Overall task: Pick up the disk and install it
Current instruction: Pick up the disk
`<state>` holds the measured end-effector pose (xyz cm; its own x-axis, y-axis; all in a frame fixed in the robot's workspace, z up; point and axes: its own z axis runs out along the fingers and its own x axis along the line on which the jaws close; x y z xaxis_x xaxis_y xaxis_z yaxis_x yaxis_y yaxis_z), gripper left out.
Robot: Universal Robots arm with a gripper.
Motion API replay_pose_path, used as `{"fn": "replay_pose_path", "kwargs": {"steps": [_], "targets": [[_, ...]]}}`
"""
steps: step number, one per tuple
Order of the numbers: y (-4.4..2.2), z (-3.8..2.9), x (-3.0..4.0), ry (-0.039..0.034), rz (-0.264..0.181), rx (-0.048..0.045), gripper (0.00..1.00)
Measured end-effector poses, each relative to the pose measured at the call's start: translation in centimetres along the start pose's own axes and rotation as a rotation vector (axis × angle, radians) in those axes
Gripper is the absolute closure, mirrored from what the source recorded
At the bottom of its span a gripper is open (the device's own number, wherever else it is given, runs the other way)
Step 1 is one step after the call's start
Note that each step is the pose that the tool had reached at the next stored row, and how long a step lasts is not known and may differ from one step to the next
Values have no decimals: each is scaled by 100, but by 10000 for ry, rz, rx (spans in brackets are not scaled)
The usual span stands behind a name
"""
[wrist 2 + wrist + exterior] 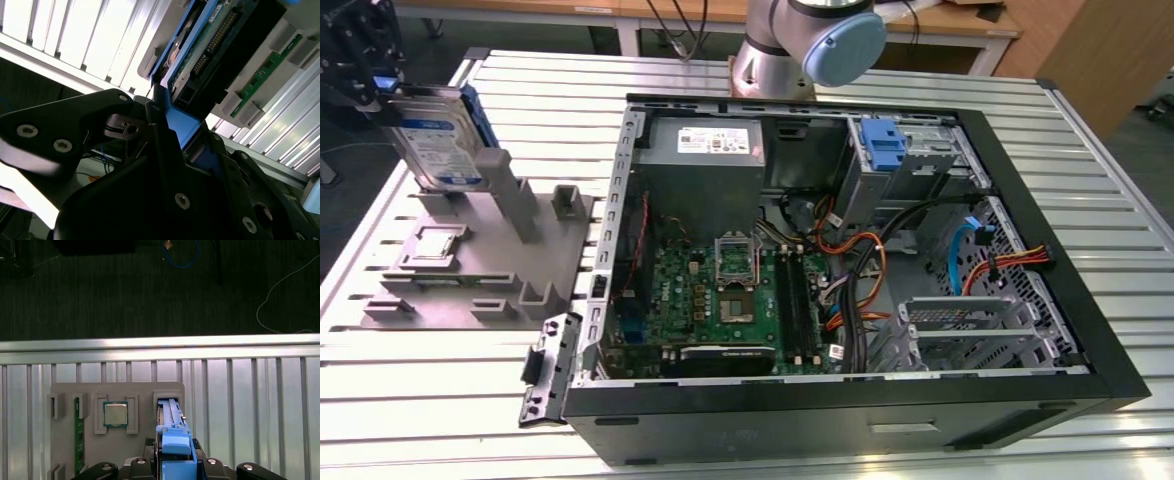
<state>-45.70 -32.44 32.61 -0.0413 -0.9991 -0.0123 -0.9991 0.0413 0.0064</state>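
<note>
The disk [440,140] stands upright on its edge at the grey fixture [467,250], at the exterior view's left, with its white-and-blue label facing the exterior camera. My gripper [376,92] is at the disk's upper edge and shut on its blue carrier frame. In the first wrist view the disk [172,432] is seen edge-on, reaching from my gripper [175,462] down to a slot [167,401] in the fixture. In the second wrist view the blue frame [181,125] sits clamped between black fingers [150,117]. Whether the disk's lower edge still rests in the slot cannot be told.
An open computer case [854,395] fills the middle and the exterior view's right, holding a motherboard [727,295], a grey power supply [707,145], a blue latch [883,150], cables [881,260] and a metal drive cage [974,325]. The fixture also carries a processor chip [115,414] and a memory stick [78,435]. The arm's base [801,50] stands behind the case.
</note>
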Motion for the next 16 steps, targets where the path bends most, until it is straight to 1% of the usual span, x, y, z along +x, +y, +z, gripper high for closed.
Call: {"fn": "replay_pose_path", "kwargs": {"steps": [8,16], "targets": [[0,-36,-1,0,0,-1,63],[1,-102,-1,0,0,0,63]]}}
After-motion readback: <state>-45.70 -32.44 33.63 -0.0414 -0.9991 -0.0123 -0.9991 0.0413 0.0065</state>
